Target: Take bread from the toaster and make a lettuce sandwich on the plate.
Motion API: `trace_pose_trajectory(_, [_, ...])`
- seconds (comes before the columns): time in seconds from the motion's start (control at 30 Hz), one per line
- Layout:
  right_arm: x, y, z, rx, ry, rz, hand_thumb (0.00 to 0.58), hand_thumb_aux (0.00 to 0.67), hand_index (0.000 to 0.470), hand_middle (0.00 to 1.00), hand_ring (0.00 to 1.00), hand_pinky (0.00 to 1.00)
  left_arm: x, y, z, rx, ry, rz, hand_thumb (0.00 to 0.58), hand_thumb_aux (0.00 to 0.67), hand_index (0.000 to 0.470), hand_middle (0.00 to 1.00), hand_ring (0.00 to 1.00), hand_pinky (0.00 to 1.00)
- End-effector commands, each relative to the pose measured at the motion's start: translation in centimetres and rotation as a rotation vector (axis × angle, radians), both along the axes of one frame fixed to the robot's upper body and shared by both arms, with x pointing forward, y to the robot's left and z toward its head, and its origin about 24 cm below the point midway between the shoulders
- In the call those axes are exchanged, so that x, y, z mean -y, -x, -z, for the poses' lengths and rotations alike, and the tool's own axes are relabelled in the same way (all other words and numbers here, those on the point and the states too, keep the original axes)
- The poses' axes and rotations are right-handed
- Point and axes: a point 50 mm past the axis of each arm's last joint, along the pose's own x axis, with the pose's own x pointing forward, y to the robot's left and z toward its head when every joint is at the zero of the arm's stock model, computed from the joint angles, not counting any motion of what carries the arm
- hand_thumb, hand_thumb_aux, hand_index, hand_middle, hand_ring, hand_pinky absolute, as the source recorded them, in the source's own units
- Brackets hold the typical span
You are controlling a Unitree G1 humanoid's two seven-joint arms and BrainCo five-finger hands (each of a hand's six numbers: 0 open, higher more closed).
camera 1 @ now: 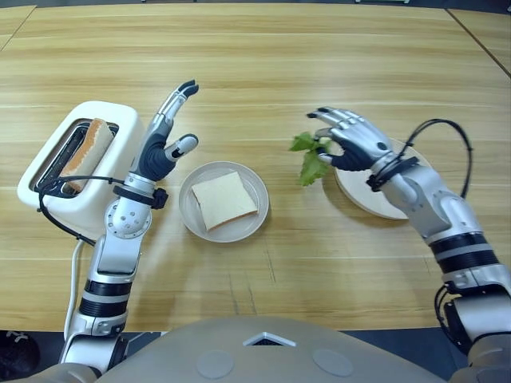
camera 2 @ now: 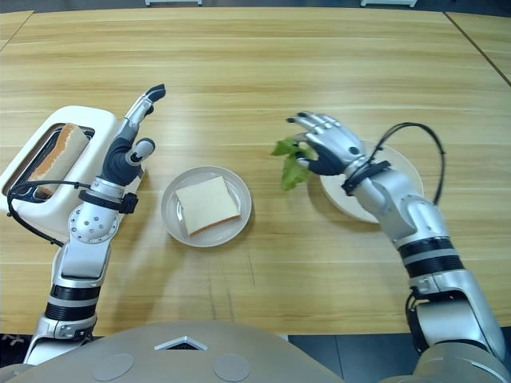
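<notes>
Pale slice of bread point(camera 1: 224, 201) lying flat in the middle of a round plate point(camera 1: 192, 220), just before the robot: the bottom layer of the sandwich is in place. A green lettuce leaf point(camera 1: 310, 162) hangs above the table point(camera 1: 263, 56) to the right of that plate, near it but not yet over the bread. The right hand point(camera 1: 351, 144) holds the leaf, fingertips pinched together on its upper edge. A second slice of bread point(camera 1: 86, 145), browned along its crust, stands upright in the slot of the white toaster point(camera 1: 130, 132) at far left. The left hand point(camera 1: 164, 137) is raised between toaster and plate, fingers spread apart and straight, grasping nothing.

By this evidence roughly the first third is done. Remaining, as judged: lay the lettuce on the bread, draw the second slice from the toaster, and set it on top.

Obscured: the right hand and forearm cover much of a second plate point(camera 1: 361, 198) beneath them, so any further lettuce there cannot be made out. How deep the toaster slice sits is hidden by the slot.
</notes>
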Motion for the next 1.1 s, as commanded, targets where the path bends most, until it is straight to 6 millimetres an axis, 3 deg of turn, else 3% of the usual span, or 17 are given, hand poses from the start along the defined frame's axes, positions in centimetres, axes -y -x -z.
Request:
trace_pose_trajectory(0.03, [-5.2,0.1,1.2,-0.035,-0.02,-0.159,0.58,0.67,0.47,0.0,0.0,0.0,-0.6,-0.5,0.2,-0.011,0.018,-0.044,0.0,0.0,0.0,0.0,0.0,0.0])
trace_pose_trajectory(0.13, [-7.6,0.2,1.6,-0.043,-0.043,-0.227,0.58,0.67,0.47,0.0,0.0,0.0,-0.5,-0.5,0.3,-0.014,0.026,-0.047,0.0,0.0,0.0,0.0,0.0,0.0])
trace_pose_trajectory(0.33, [-9.4,0.3,2.7,-0.086,-0.04,-0.283,0.58,0.67,0.47,0.0,0.0,0.0,-0.3,-0.4,0.5,-0.018,0.028,-0.042,0.0,0.0,0.0,0.0,0.0,0.0])
trace_pose_trajectory(0.63, [-9.8,0.9,3.8,-0.186,0.035,-0.35,0.58,0.67,0.47,0.0,0.0,0.0,-0.2,-0.5,0.8,-0.031,0.027,-0.034,0.0,0.0,0.0,0.0,0.0,0.0])
trace_pose_trajectory(1.03, [-9.5,1.1,3.0,-0.229,0.063,-0.379,0.58,0.67,0.47,0.0,0.0,0.0,-0.2,-0.6,1.1,-0.041,0.032,-0.038,0.0,0.0,0.0,0.0,0.0,0.0])
trace_pose_trajectory(1.07, [-9.5,1.2,3.2,-0.242,0.072,-0.383,0.524,0.462,0.324,0.0,0.0,0.0,-0.2,-0.6,1.1,-0.041,0.032,-0.039,0.0,0.0,0.0,0.0,0.0,0.0])
trace_pose_trajectory(1.1, [-9.5,1.3,3.3,-0.25,0.075,-0.386,0.445,0.347,0.243,0.0,0.0,0.0,-0.3,-0.7,1.1,-0.042,0.032,-0.039,0.0,0.0,0.0,0.0,0.0,0.0])
